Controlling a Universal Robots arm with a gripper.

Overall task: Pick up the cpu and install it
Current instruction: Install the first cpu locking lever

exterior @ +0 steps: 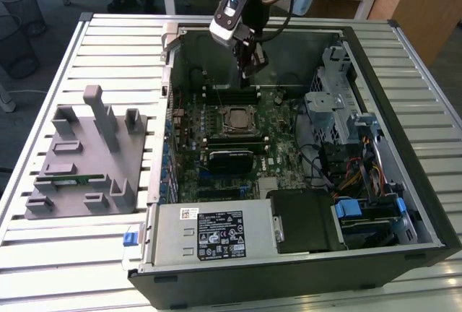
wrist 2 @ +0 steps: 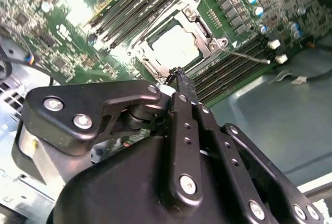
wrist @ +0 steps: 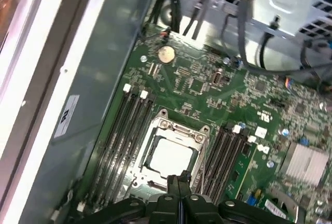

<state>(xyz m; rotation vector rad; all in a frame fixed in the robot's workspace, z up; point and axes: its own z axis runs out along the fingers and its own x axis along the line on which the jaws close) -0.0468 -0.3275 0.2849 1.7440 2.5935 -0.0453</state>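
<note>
The cpu (exterior: 237, 119) is a pale silver square lying flat in the metal-framed socket in the middle of the green motherboard (exterior: 278, 128), inside the open computer case. It also shows in both wrist views, the cpu (wrist 2: 174, 47) and the cpu (wrist: 171, 156), seated within the socket frame (wrist: 179, 128). My gripper (exterior: 249, 70) hangs above the board just beyond the socket, toward the case's far wall. Its black fingers (wrist: 179, 182) are pressed together with nothing between them, and in the second wrist view the gripper tip (wrist 2: 179, 73) sits just off the socket's edge.
Dark memory slots (wrist: 129, 130) flank the socket. A black rectangular block (exterior: 231, 159) lies on the board nearer the camera. The power supply (exterior: 209, 232), drive cage (exterior: 332, 102) and cables (exterior: 346, 164) crowd the case. A grey fixture (exterior: 86, 157) with a green stick (exterior: 72, 180) stands at the exterior view's left.
</note>
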